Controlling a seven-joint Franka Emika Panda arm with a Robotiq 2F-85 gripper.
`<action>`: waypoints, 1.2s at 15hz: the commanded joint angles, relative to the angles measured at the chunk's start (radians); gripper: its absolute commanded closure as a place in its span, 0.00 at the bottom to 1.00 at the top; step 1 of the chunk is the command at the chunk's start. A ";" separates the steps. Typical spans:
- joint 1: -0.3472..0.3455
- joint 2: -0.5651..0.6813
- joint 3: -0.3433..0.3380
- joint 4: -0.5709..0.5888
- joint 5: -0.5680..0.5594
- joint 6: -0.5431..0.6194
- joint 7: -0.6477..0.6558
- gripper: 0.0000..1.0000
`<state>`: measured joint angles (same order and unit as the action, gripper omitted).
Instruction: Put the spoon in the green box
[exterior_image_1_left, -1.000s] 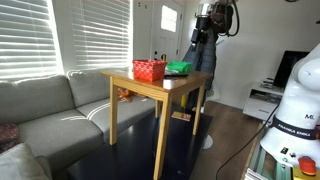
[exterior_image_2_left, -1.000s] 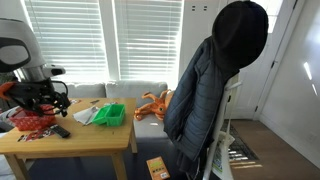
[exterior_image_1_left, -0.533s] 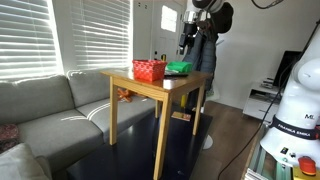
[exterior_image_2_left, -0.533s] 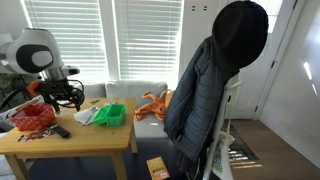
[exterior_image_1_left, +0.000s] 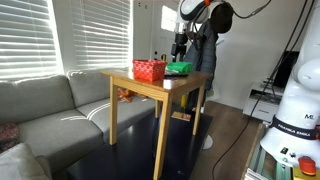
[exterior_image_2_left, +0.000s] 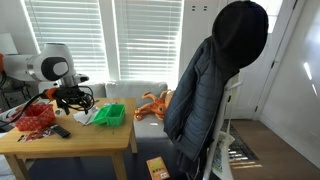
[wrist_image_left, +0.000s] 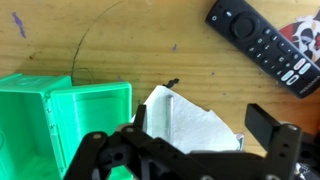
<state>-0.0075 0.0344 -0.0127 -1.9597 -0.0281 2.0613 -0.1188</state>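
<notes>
Hovering low over the wooden table (exterior_image_2_left: 85, 140), the gripper (exterior_image_2_left: 72, 102) sits in the left part of an exterior view, between the red basket (exterior_image_2_left: 35, 118) and the green box (exterior_image_2_left: 110, 115). In the wrist view its fingers (wrist_image_left: 268, 125) are spread wide apart with nothing pinched between them. A white napkin (wrist_image_left: 190, 122) lies flat on the wood in the gap, at the lower centre of the frame. The green box (wrist_image_left: 50, 120) fills the lower left of the wrist view, with its near wall just beside the napkin's left edge. What shows of its inside looks bare.

The spoon's handle can be made out in the wrist view, lying on the white napkin. A black remote (wrist_image_left: 258, 45) lies slantwise in the upper right of the wrist view, well apart from the box. Its far end rests on a red-and-white patterned item (wrist_image_left: 308, 35) at the right edge.

In an exterior view the basket (exterior_image_1_left: 149, 70) and the box (exterior_image_1_left: 179, 68) stand side by side on the tabletop at frame centre. The gripper (exterior_image_1_left: 179, 47) shows just above the box in the picture. A grey sofa (exterior_image_1_left: 50, 110) fills the lower left.
</notes>
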 joint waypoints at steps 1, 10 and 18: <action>-0.004 0.075 0.002 0.076 0.013 -0.005 -0.012 0.00; -0.008 0.188 0.002 0.159 0.001 0.008 -0.008 0.60; -0.011 0.222 -0.001 0.185 -0.012 0.012 -0.006 0.61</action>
<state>-0.0133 0.2361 -0.0136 -1.8036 -0.0287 2.0721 -0.1188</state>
